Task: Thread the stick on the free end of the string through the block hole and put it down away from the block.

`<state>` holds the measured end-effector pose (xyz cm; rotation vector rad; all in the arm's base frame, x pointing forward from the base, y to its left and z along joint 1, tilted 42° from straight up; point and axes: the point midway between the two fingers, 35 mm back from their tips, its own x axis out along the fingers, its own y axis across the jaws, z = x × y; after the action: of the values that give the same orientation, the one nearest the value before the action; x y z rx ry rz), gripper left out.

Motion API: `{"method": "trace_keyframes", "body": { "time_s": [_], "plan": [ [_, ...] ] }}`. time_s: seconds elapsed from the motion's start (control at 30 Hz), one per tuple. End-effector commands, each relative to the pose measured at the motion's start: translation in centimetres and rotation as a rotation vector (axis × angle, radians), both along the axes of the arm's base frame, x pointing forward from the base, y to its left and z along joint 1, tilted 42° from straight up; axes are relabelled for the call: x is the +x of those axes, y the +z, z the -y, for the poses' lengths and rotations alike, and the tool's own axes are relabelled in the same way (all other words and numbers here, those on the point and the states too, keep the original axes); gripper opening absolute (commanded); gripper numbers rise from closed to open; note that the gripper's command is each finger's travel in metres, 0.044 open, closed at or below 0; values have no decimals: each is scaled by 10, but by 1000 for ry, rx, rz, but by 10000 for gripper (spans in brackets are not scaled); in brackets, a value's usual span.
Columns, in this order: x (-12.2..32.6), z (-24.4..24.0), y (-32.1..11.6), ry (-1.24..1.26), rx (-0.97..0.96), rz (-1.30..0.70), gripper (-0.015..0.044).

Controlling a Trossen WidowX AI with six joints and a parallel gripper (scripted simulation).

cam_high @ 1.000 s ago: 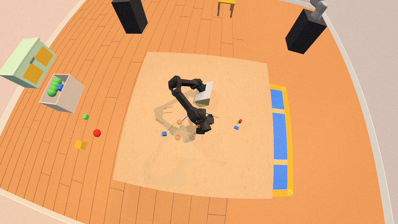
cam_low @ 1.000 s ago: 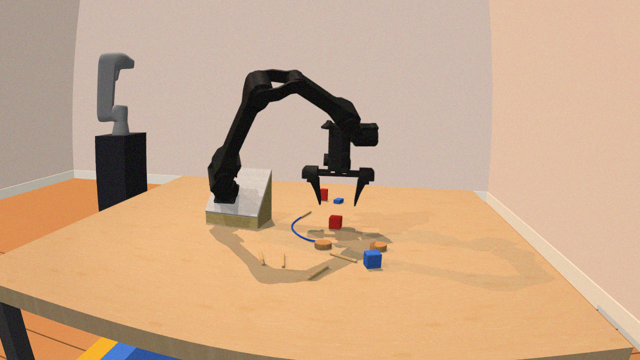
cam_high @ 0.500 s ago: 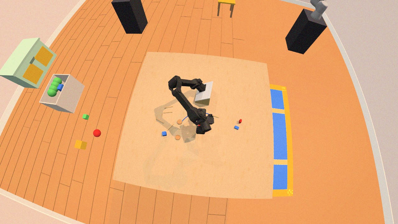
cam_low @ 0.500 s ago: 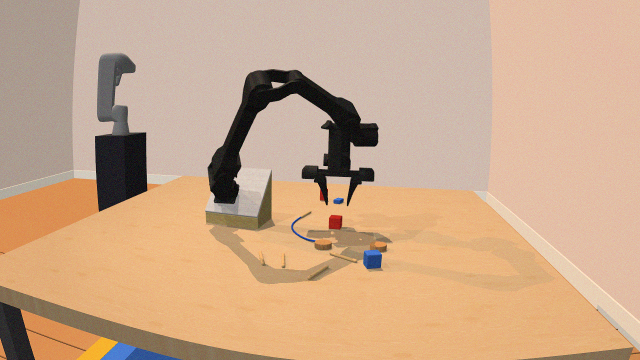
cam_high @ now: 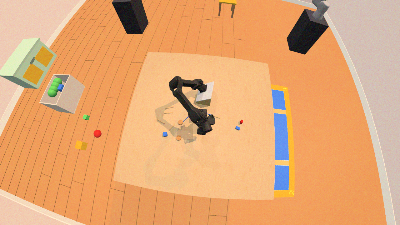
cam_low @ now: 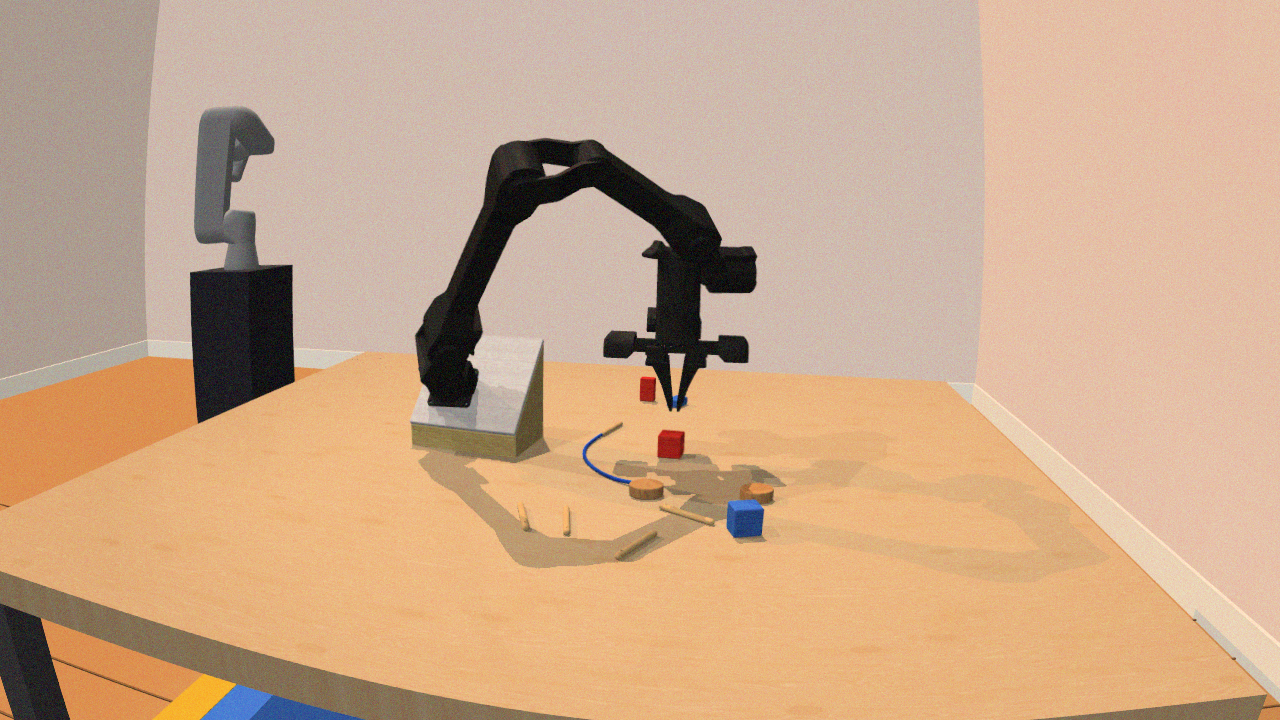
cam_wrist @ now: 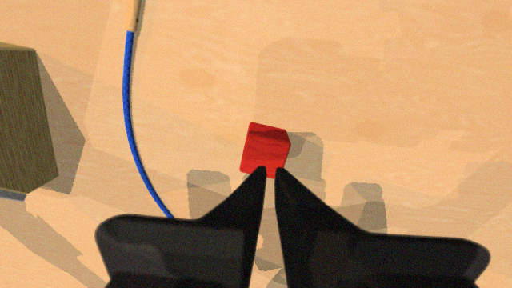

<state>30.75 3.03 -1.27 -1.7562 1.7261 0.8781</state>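
My gripper (cam_low: 674, 409) (cam_wrist: 270, 174) points down and is nearly closed, with nothing between the fingertips. It hangs above the table, over the near edge of a red cube (cam_low: 670, 445) (cam_wrist: 266, 148) in the wrist view. The arm hides that cube in the top view. The stick on the string (cam_high: 216, 116) (cam_low: 612, 429) (cam_wrist: 132, 16) lies on the table. The blue string (cam_low: 585, 454) (cam_wrist: 126, 92) curves from it to a round wooden button (cam_high: 180, 122) (cam_low: 646, 489). A blue cube (cam_high: 165, 134) (cam_low: 744, 519) stands near the loose sticks. I cannot see a hole in any block.
A second button (cam_high: 178, 138) (cam_low: 757, 493) lies near the blue cube. Several loose sticks lie in front of the buttons, one of them a slanted stick (cam_low: 636, 544). A red block (cam_high: 241, 121) (cam_low: 647, 388) and a small blue block (cam_high: 237, 128) stand farther off. The arm's wedge base (cam_low: 501, 380) is beside the string.
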Motion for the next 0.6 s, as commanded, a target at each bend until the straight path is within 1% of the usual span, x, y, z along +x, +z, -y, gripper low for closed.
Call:
{"method": "trace_keyframes", "body": {
  "time_s": [0.0, 0.47, 0.57],
  "plan": [
    [0, 0, 0, 0, 0, 0, 0],
    [0, 0, 0, 0, 0, 0, 0],
    [0, 0, 0, 0, 0, 0, 79]
  ]
}}
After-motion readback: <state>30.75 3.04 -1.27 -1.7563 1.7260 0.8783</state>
